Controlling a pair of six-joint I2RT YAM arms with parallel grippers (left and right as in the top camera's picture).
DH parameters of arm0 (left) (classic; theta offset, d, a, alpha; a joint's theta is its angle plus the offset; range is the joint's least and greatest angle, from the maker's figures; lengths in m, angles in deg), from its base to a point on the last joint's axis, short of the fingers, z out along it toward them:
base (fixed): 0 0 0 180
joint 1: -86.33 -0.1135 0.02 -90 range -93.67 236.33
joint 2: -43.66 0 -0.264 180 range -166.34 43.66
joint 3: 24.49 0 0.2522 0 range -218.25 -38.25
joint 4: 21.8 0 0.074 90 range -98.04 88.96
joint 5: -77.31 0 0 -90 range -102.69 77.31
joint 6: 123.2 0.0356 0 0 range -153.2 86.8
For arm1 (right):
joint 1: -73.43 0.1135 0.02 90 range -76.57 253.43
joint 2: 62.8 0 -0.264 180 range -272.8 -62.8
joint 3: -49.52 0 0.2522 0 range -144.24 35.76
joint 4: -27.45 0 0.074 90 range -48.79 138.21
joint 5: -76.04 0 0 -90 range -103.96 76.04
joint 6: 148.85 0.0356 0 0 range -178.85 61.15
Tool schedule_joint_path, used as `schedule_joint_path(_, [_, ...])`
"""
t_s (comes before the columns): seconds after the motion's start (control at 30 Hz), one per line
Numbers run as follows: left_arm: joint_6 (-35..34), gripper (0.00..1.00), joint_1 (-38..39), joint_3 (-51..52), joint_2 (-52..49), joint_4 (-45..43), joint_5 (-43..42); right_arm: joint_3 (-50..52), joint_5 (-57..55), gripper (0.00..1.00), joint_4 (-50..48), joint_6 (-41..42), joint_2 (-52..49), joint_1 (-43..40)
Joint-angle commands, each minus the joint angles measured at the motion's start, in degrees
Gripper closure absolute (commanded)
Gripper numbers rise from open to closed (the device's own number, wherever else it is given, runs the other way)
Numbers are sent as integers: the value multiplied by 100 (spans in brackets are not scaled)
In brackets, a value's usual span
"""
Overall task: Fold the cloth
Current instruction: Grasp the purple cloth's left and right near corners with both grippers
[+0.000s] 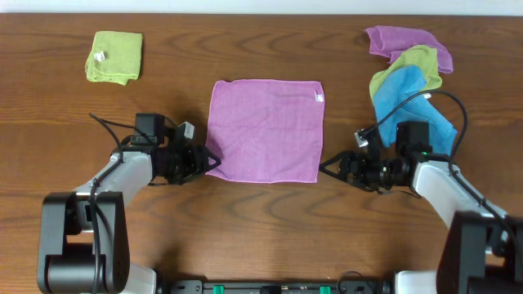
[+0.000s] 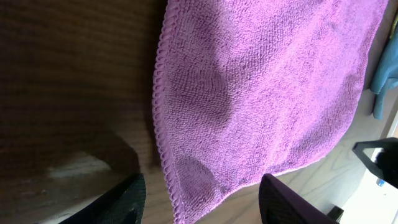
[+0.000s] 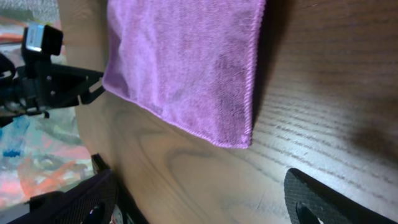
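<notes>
Where the left tool (image 1: 214,161) sits: low on the bench (image 1: 261,224), at the near-left corner of the purple cloth (image 1: 265,131). Its jaws are apart with that corner between them, and nothing is clamped.
Opposite side: the right tool (image 1: 327,169) is just beside the cloth's near-right corner, jaws wide apart, and the corner is not yet between them.
Task cloth: it lies flat in a single layer at the middle of the bench, with a white tag (image 1: 319,98) by its far-right corner.
Step in hand: probably pinching both near corners for a first fold toward the far edge.
Doing it well: the right tool likely needs to slide in until the hem sits between its fingers. Both should close on the single layer, lift together and land the near corners squarely on the far ones.
Far-left corner: a folded green cloth (image 1: 114,55) lies well apart from the work.
Far-right corner: a loose pile of cloths (image 1: 409,73) lies near the purple cloth's far-right corner, and the right arm's cable (image 1: 445,98) loops above it.
In the way: only that pile and the cable look likely to snag, and only if the right arm swings wide.
</notes>
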Motion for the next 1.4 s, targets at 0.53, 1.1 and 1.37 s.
schedule_joint_path(0.53, [72,36,-26,2,-98,2,-269,31,264,18,-1027,691,-1661,557])
schedule_joint_path(1.1, [-22,94,-26,-42,-352,-96,-678,-79,402,98,-1250,997,-1622,643])
schedule_joint_path(1.37, [-175,94,-24,-516,-142,-68,-1150,-566,566,98,-866,1038,-796,645])
